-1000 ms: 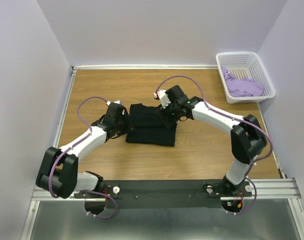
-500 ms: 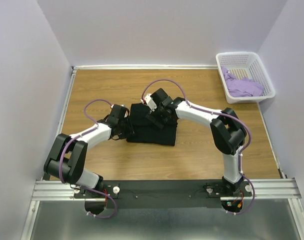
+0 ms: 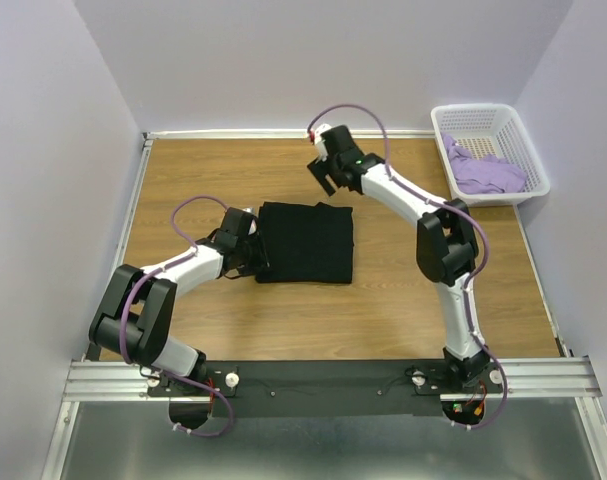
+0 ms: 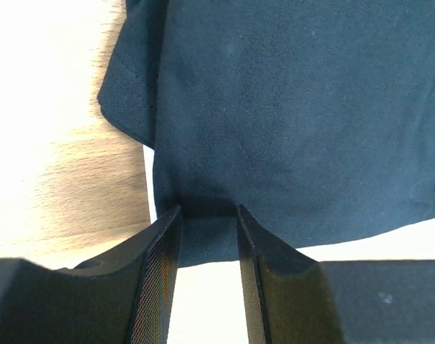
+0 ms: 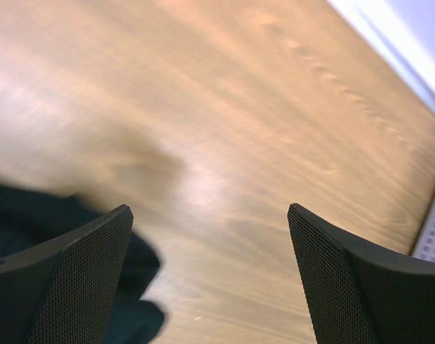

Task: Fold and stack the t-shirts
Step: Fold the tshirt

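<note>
The black t-shirt [image 3: 305, 242] lies folded into a flat rectangle in the middle of the table. My left gripper [image 3: 257, 256] sits low at its left edge. In the left wrist view the left gripper [image 4: 208, 209] is open by a narrow gap, and the edge of the black t-shirt [image 4: 296, 107] lies flat between the fingertips, not pinched. My right gripper [image 3: 328, 176] hangs beyond the shirt's far edge. In its own view the right gripper [image 5: 210, 209] is wide open over bare wood, with the black t-shirt [image 5: 16, 215] at lower left. The lavender t-shirt [image 3: 488, 173] lies crumpled in the basket.
A white lattice basket [image 3: 483, 108] stands at the far right corner of the wooden table [image 3: 423, 290]. Lilac walls close in the left, back and right sides. A black rail [image 3: 323, 375] carrying both arm bases runs along the near edge.
My right gripper has lifted off the black shirt and swung to the far side of the table. The shirt now lies flatter and squarer. My left gripper stayed at the left edge, jaws slightly narrower.
</note>
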Motion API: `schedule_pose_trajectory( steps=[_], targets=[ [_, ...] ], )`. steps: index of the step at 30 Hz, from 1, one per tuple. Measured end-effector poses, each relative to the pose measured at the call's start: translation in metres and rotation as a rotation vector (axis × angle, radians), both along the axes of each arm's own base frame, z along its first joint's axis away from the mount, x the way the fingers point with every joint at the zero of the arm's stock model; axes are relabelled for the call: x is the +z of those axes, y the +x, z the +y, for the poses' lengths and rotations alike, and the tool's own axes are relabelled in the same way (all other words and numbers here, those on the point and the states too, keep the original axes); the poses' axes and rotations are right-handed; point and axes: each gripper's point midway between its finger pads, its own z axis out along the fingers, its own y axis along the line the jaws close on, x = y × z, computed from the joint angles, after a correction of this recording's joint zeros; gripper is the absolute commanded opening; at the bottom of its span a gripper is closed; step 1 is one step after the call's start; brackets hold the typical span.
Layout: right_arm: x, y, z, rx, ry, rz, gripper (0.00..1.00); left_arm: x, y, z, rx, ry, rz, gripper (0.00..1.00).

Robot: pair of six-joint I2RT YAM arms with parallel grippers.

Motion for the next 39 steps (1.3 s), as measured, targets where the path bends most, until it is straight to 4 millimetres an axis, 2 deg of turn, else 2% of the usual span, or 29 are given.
schedule_pose_trajectory(
  steps=[2,4,7,9,13,16,18,21,24,27,28,32,35,36,39],
  targets=[
    [0.011,0.015,-0.013,-0.044,0.032,-0.027,0.93,0.001,0.000,0.000,-0.001,-0.002,-0.001,0.47],
    [0.020,0.017,-0.015,-0.063,0.096,-0.029,0.89,0.002,-0.001,0.000,-0.002,-0.003,-0.002,0.49],
    [0.025,0.001,-0.006,-0.041,0.205,0.017,0.78,0.009,-0.005,0.002,0.003,-0.007,0.004,0.51],
    [0.031,-0.016,0.000,-0.019,0.310,0.071,0.74,0.022,-0.002,0.003,0.011,-0.021,-0.015,0.51],
    [0.046,-0.048,0.006,0.010,0.532,0.176,0.69,0.076,0.032,-0.001,0.032,-0.088,-0.153,0.49],
    [0.054,-0.064,0.013,0.041,0.688,0.256,0.65,0.114,0.067,-0.017,0.001,-0.151,-0.257,0.46],
    [0.057,-0.071,0.022,0.072,0.781,0.305,0.61,0.119,0.083,-0.028,-0.033,-0.180,-0.279,0.43],
    [0.054,-0.085,0.038,0.123,0.877,0.381,0.59,0.101,0.102,-0.045,-0.086,-0.207,-0.246,0.38],
    [0.046,-0.092,0.048,0.161,0.952,0.454,0.58,0.068,0.115,-0.050,-0.107,-0.212,-0.180,0.34],
    [0.030,-0.085,0.048,0.169,1.020,0.516,0.57,0.036,0.123,-0.036,-0.075,-0.228,-0.112,0.31],
    [0.016,-0.079,0.044,0.152,1.041,0.547,0.57,0.029,0.128,-0.027,-0.052,-0.237,-0.096,0.31],
    [-0.027,-0.066,0.031,0.100,1.090,0.621,0.57,0.013,0.144,-0.001,0.014,-0.270,-0.079,0.30],
    [-0.059,-0.061,0.023,0.059,1.122,0.677,0.56,0.009,0.149,0.001,0.021,-0.323,-0.073,0.30],
    [-0.066,-0.061,0.023,0.061,1.152,0.706,0.54,0.008,0.150,0.000,0.020,-0.329,-0.075,0.29],
    [-0.067,-0.053,0.015,0.070,1.213,0.714,0.52,0.008,0.152,-0.001,0.017,-0.366,-0.080,0.30]
  ],
)
